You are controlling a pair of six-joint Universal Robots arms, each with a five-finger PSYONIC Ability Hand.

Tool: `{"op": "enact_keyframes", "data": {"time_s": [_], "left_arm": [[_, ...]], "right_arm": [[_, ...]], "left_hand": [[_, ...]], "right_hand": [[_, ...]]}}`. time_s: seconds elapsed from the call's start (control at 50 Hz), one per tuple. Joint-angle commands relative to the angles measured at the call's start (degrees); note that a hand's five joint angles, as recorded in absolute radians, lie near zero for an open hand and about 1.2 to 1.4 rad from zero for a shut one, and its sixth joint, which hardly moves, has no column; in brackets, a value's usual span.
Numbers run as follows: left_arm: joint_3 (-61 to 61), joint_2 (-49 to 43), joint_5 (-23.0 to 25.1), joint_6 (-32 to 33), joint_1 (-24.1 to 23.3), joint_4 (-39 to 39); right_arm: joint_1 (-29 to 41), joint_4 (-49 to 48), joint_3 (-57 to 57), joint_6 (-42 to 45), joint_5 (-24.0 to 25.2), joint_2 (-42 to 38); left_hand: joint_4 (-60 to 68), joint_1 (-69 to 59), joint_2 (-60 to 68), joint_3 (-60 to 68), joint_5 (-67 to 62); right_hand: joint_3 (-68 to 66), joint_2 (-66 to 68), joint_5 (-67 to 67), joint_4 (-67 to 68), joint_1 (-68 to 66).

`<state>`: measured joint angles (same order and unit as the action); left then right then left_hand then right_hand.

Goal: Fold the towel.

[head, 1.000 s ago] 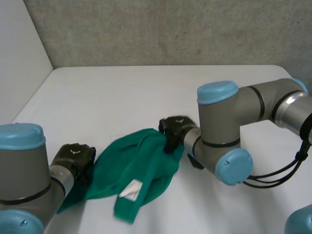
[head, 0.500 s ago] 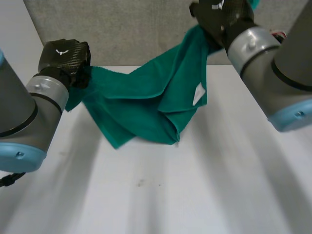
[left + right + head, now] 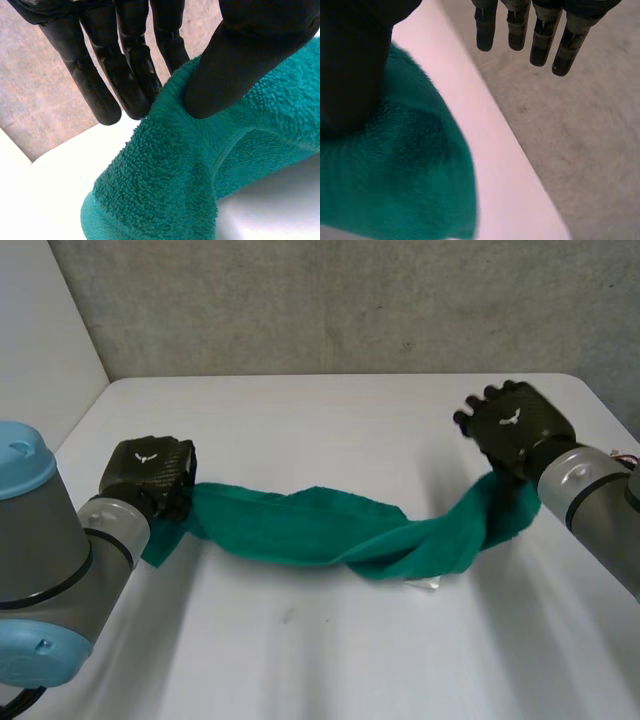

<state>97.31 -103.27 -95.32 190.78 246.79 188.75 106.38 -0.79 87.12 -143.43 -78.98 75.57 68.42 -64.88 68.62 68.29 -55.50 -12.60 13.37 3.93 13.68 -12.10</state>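
Towel point(image 3: 330, 530), in the head view: plain deep-green terry, bunched and twisted into a rope. Its long axis runs across the white table point(image 3: 330, 420) from the left hand point(image 3: 148, 472) to the right hand point(image 3: 515, 425), sagging low in the middle. A small white tag point(image 3: 425, 585) peeks from under the sag; nothing on it can be read. Each hand's back bears a small white mark, not legible as writing.

Left wrist view: looped pile shows clearly. The thumb point(image 3: 235, 60) digs into a fold of cloth, pinching it against the straight fingers point(image 3: 125, 75) behind.

Right wrist view: the thumb point(image 3: 350, 65) presses down on the towel's bunched end, clamping it, while the fingers point(image 3: 540, 35) stand straight and clear of the cloth.
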Motion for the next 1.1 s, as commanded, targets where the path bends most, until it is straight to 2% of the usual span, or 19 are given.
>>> {"op": "enact_keyframes", "data": {"time_s": [0.02, 0.04, 0.2, 0.4, 0.48, 0.5, 0.56, 0.72, 0.74, 0.86, 0.94, 1.04, 1.1], "left_arm": [[-1.33, 2.63, 0.05, -0.14, -0.78, -0.05], [-1.51, 2.98, 0.05, -0.05, -0.96, 0.04], [-4.67, 4.04, -0.04, 0.12, -1.05, -0.31], [-5.38, 7.03, 0.05, -0.23, -1.40, -0.58], [-5.99, 9.49, 0.14, -0.32, -1.83, -0.49], [-6.34, 10.01, 0.23, -0.40, -2.18, -0.49], [-7.92, 11.86, 0.49, -0.49, -4.12, -0.49], [-11.44, 14.15, 0.67, -0.41, -7.02, -0.58], [-11.62, 14.24, 0.67, -0.41, -7.02, -0.58], [-13.20, 14.59, 0.75, -0.23, -7.11, -0.49], [-14.60, 14.33, 1.02, -0.23, -6.94, -0.14], [-18.03, 12.92, 1.02, 0.03, -6.41, -0.05], [-21.98, 9.76, 0.93, 0.12, -6.14, 0.04]], "right_arm": [[0.05, 2.19, -0.81, -26.09, -0.74, -0.07], [-0.03, 5.85, -0.98, -29.68, -0.65, -0.59], [-2.31, 17.83, -3.44, -31.47, 0.40, -3.84], [-4.87, 18.63, -5.90, -33.67, 2.34, -4.72], [-4.69, 18.63, -7.39, -33.67, 2.52, -8.84], [-4.52, 18.63, -10.27, -33.84, 2.52, -13.03], [-3.64, 19.16, -13.37, -33.93, 2.16, -16.67], [1.99, 19.51, -25.42, -37.53, 3.13, -27.05], [2.77, 19.68, -29.16, -38.14, 5.13, -30.27], [4.80, 23.46, -37.45, -39.82, 12.44, -36.10], [6.38, 27.94, -43.86, -40.70, 14.56, -41.37], [6.82, 31.55, -53.60, -40.87, 12.90, -44.98], [6.91, 30.85, -58.36, -41.31, 9.56, -44.54]], "left_hand": [[11.58, -15.12, 11.38, 11.71, -14.50], [11.58, -15.12, 11.38, 11.71, -14.50], [11.58, -15.12, 11.38, 11.71, -14.50], [11.58, -15.12, 11.38, 11.71, -14.50], [11.58, -15.12, 11.38, 11.71, -14.50], [11.58, -15.12, 11.38, 11.71, -14.50], [11.58, -15.12, 11.38, 11.71, -14.50], [11.58, -15.12, 11.38, 11.71, -14.50], [11.58, -15.12, 11.38, 11.71, -14.50], [11.58, -15.12, 11.38, 11.71, -14.50], [11.58, -15.12, 11.38, 11.71, -14.50], [11.58, -15.12, 11.38, 11.71, -14.50], [11.58, -15.12, 11.38, 11.71, -14.50]], "right_hand": [[1.34, -2.11, -2.67, -2.42, 0.84], [1.34, -2.11, -2.67, -2.42, 0.84], [1.67, -2.44, -3.00, -2.75, 1.17], [0.33, -1.10, -1.66, -1.41, -0.17], [0.16, -0.93, -1.49, -1.24, -0.34], [-0.01, -0.76, -1.32, -1.07, -0.51], [-0.18, -0.59, -1.15, -0.90, -0.68], [-1.35, 0.59, 0.02, 0.27, -1.85], [-1.52, 0.75, 0.19, 0.44, -2.02], [-3.87, 3.10, 2.54, 2.79, -4.37], [-14.77, 14.01, 13.44, 13.69, -15.27], [-67.28, 66.51, 65.95, 66.20, -67.78], [-67.40, 66.63, 66.07, 66.32, -67.90]]}}
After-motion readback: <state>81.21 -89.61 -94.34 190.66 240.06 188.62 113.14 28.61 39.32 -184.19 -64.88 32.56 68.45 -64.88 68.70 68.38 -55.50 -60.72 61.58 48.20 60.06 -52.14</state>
